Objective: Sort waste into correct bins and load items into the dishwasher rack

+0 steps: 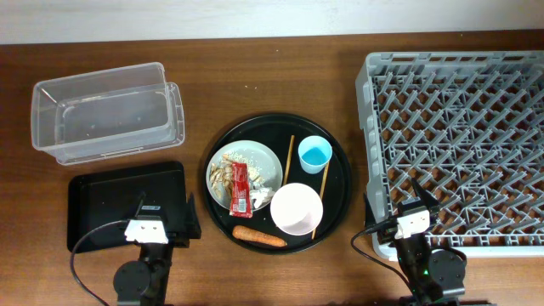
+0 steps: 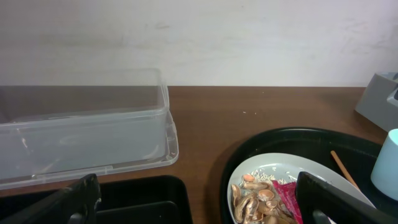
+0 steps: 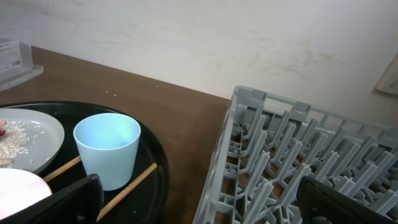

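Note:
The plate [image 1: 270, 161] on the round black tray [image 1: 342, 161] holds beige scraps [image 1: 223, 174], the red wrapper [image 1: 240, 187] and tissue [image 1: 260, 197]. The carrot [image 1: 259, 236], bowl [image 1: 297, 208], blue cup [image 1: 314, 154] and two chopsticks [image 1: 288, 157] [image 1: 320, 200] lie on the same tray. The clear tub [image 1: 106, 115] and the black rectangular tray [image 1: 110, 204] are at the left, and the grey rack [image 1: 459, 127] is at the right. My left gripper [image 1: 166, 212] [image 2: 199, 208] is open over the black tray's right edge. My right gripper [image 1: 415, 208] [image 3: 199, 205] is open at the rack's near-left corner.
The left wrist view shows the tub [image 2: 87, 130], the plate [image 2: 273, 168] and the wrapper [image 2: 287, 196] ahead. The right wrist view shows the cup [image 3: 107, 149], a chopstick [image 3: 127, 183] and the rack wall [image 3: 249, 155]. Bare wood lies between the round tray and the rack.

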